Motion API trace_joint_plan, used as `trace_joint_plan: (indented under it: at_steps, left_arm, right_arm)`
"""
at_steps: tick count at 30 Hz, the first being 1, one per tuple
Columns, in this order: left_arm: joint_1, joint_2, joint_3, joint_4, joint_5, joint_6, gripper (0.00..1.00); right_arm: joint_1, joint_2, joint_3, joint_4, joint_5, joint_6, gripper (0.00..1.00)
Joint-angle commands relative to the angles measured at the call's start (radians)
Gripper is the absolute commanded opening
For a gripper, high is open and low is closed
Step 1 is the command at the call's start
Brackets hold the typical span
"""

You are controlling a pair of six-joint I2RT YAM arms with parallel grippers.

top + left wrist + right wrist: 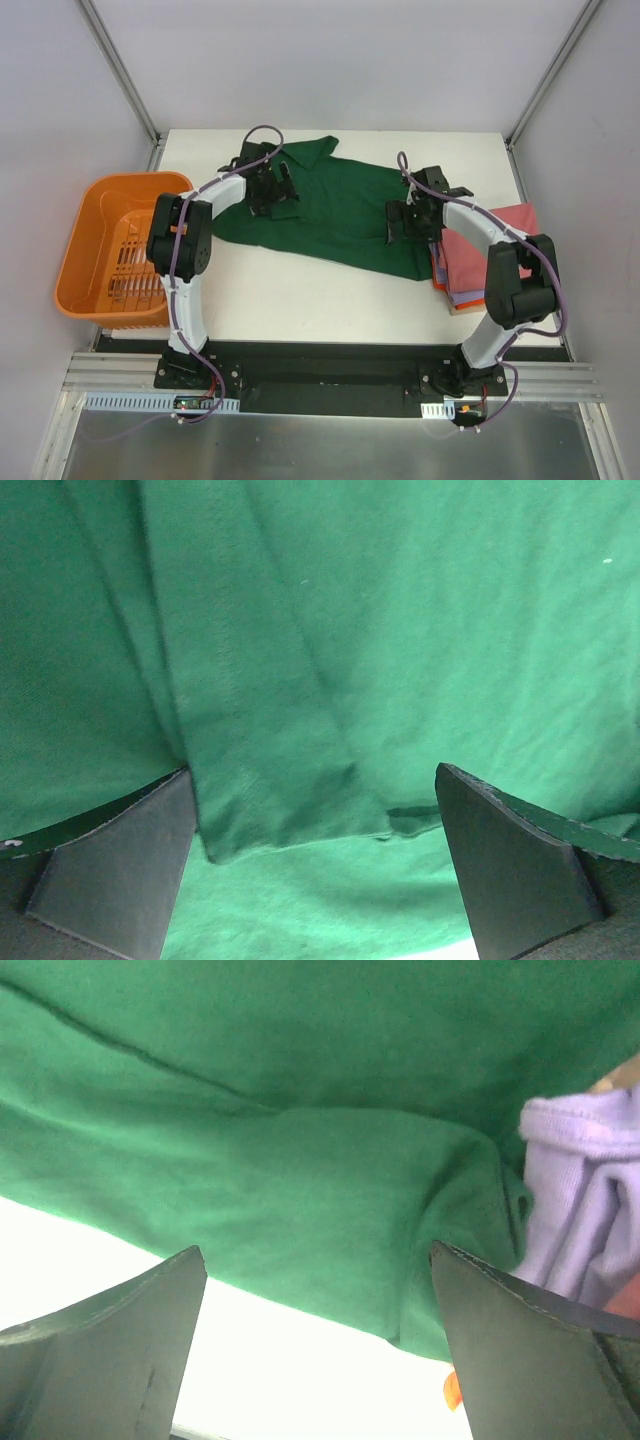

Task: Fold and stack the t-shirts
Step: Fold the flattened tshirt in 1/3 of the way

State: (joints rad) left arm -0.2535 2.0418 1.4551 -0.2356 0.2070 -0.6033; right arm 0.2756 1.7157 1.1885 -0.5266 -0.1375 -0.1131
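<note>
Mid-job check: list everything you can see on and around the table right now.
green t-shirt: one, dark green, spread unfolded across the table's middle
pink-red shirt: one, folded, top of the stack at the table's right
lavender shirt: one, folded, edge showing under the pink-red
orange shirt: one, sliver under the lavender
basket: one, orange slotted plastic, at the table's left edge
table: one, white
left gripper: black, open, over the green shirt's collar end
right gripper: black, open, over its other end, beside the stack

White table (pixel 300 300), dark green shirt (pixel 340 210) spread across, folded stack (pixel 462 265) at right edge
</note>
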Motion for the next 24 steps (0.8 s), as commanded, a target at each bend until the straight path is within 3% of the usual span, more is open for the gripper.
trace_joint_plan:
  at_steps: [1, 8, 14, 20, 24]
  left_arm:
    - [-0.024, 0.026, 0.100, 0.058, 0.075, -0.046, 0.99]
    - [-0.072, 0.179, 0.344, 0.068, 0.065, -0.072, 0.99]
    - [-0.075, 0.339, 0.608, 0.073, 0.129, 0.052, 0.99]
    - [-0.076, 0.100, 0.371, 0.093, 0.072, 0.152, 0.99]
    - [-0.076, -0.107, 0.145, 0.096, -0.007, 0.155, 0.99]
  right_arm:
    - [0.010, -0.082, -0.039, 0.011, -0.039, 0.000, 0.96]
    - [0.010, -0.120, -0.066, 0.010, -0.021, 0.004, 0.96]
    - [0.011, -0.179, -0.089, -0.009, -0.013, -0.007, 0.96]
    - [0.023, -0.229, -0.113, 0.002, -0.024, -0.011, 0.96]
    - [0.117, -0.223, -0.102, -0.004, 0.024, -0.025, 0.96]
